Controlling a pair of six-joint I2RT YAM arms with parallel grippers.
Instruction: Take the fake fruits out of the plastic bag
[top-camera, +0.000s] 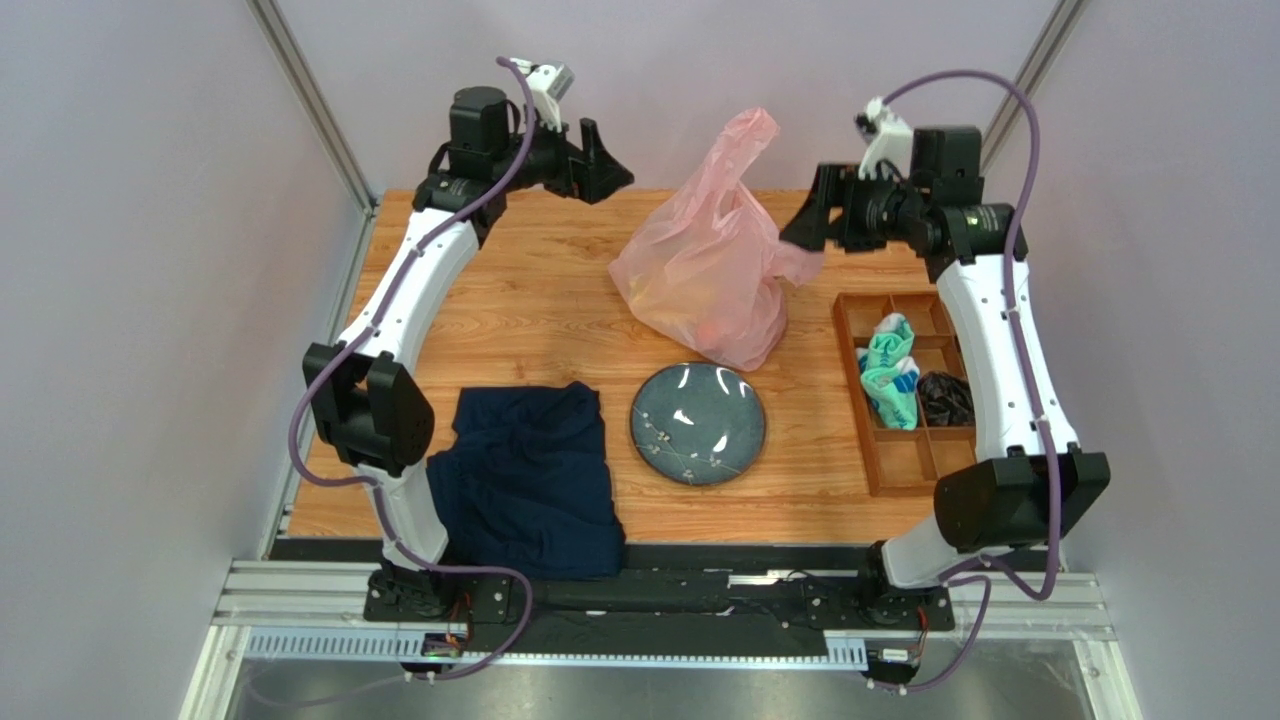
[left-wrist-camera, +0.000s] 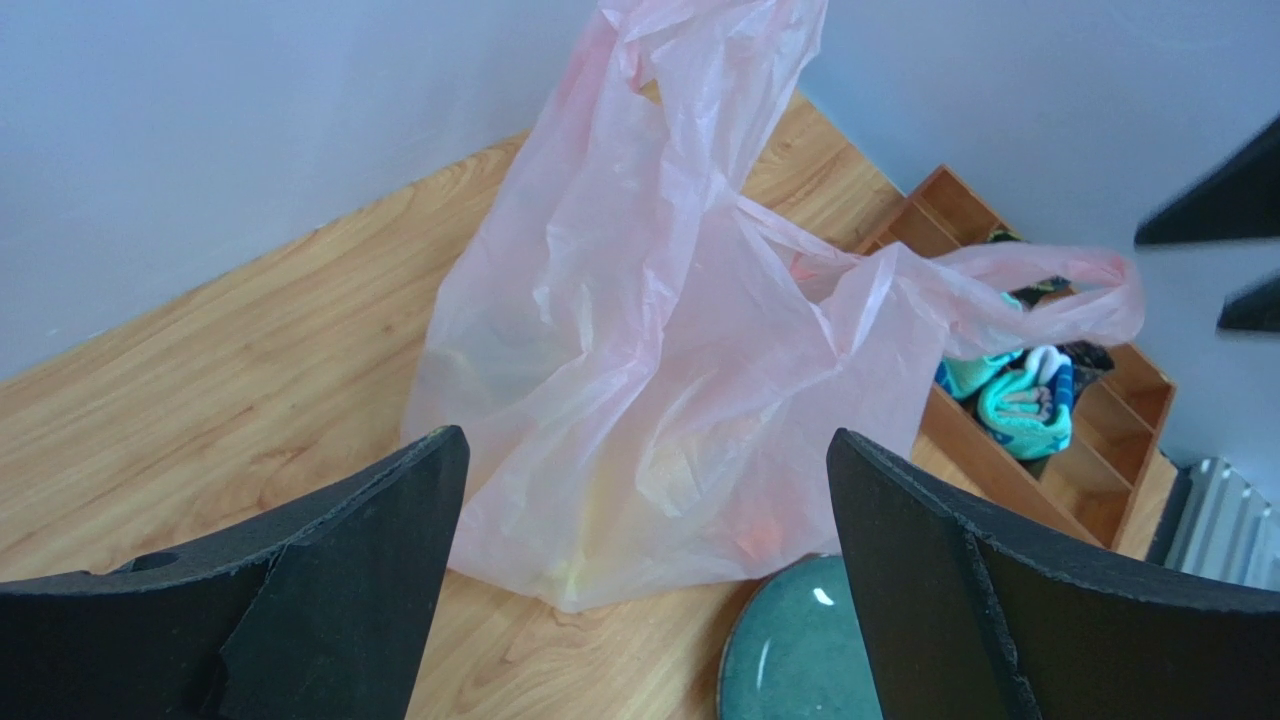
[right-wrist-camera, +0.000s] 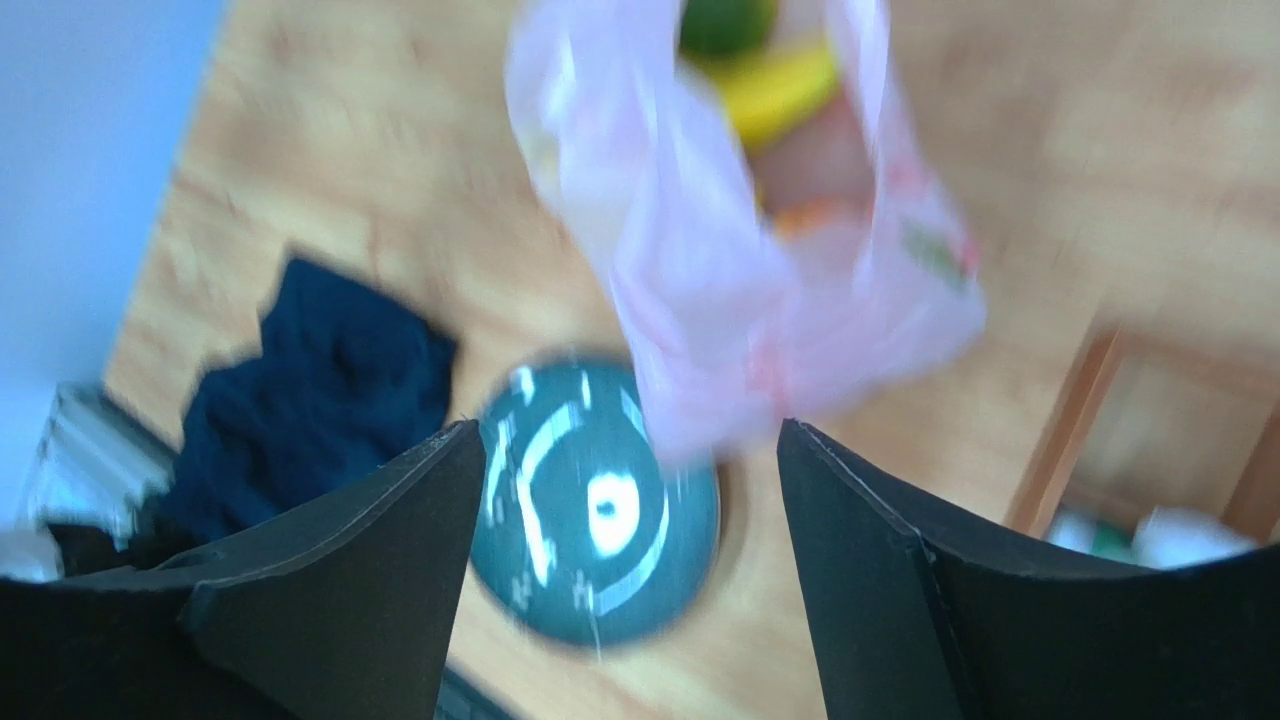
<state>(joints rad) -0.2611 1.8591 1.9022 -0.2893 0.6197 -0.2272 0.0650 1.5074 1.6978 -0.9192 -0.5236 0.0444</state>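
One pink plastic bag (top-camera: 706, 255), one grey plate (top-camera: 697, 425), one navy cloth (top-camera: 526, 473)

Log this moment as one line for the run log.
bag: standing on table, fruits inside | left gripper: open, away from bag | right gripper: open, beside bag

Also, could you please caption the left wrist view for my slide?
Open left jaws face the bag on the table, plate beside it.

Lab robot cell: aluminium rails (top-camera: 631, 597), wooden table (top-camera: 511, 308), plain walls (top-camera: 135, 225).
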